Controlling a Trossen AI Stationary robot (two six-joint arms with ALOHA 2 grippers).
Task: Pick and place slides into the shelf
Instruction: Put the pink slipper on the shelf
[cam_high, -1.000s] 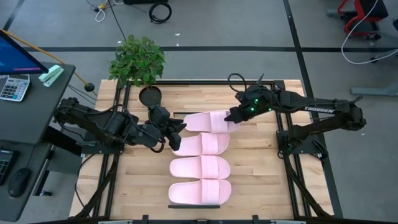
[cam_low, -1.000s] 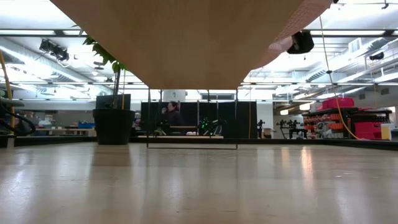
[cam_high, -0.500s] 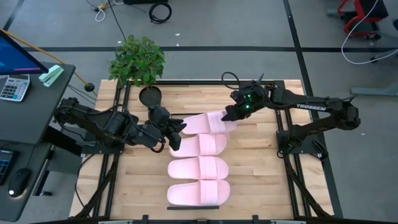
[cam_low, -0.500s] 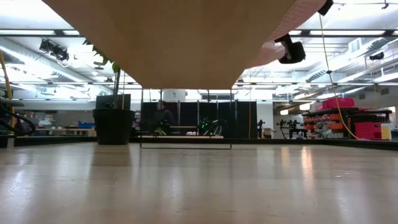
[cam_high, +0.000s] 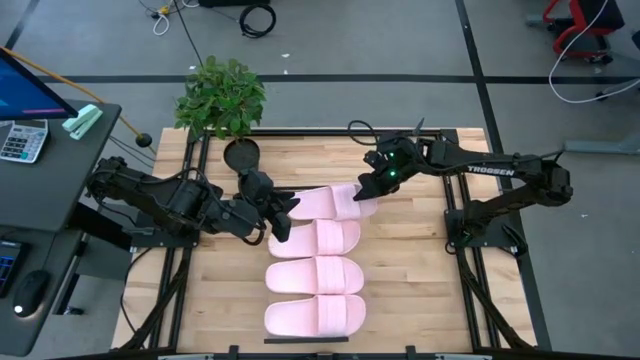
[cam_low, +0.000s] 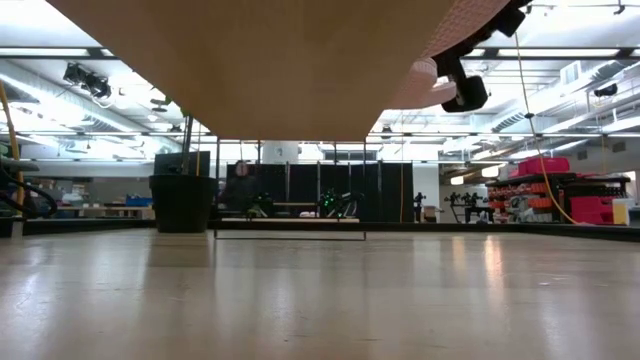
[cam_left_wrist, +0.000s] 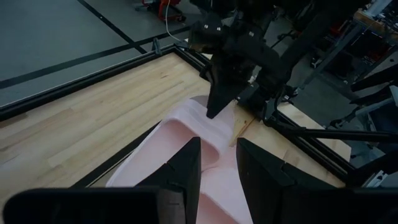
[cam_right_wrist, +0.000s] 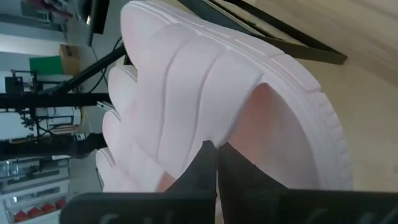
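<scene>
1. Four pale pink slides lie in a column on top of the raised shelf, all seen from above; the plant (cam_high: 222, 97) at the far left corner serves as the landmark here
2. The top slide (cam_high: 325, 202) is the one nearest the plant, and it sits tilted against the other three
3. The second slide (cam_high: 325, 237), third slide (cam_high: 312, 275) and fourth slide (cam_high: 312, 316) follow in order away from the plant, each just beside the next
4. The right hand (cam_high: 366, 190) is at the end of the top slide farther from the plant; in the right wrist view its fingers (cam_right_wrist: 208, 165) are pinched together on the strap of that slide (cam_right_wrist: 205, 106), so it is gripping it
5. The left hand (cam_high: 284, 215) is at the end of the slide column nearer the plant, between the top and second slides; in the left wrist view its fingers (cam_left_wrist: 186, 165) stand apart with pink foam (cam_left_wrist: 186, 134) showing between them, and I cannot tell whether they press on it
6. A thin black rail of the shelf (cam_high: 305, 340) shows past the fourth slide, farthest from the plant
</scene>
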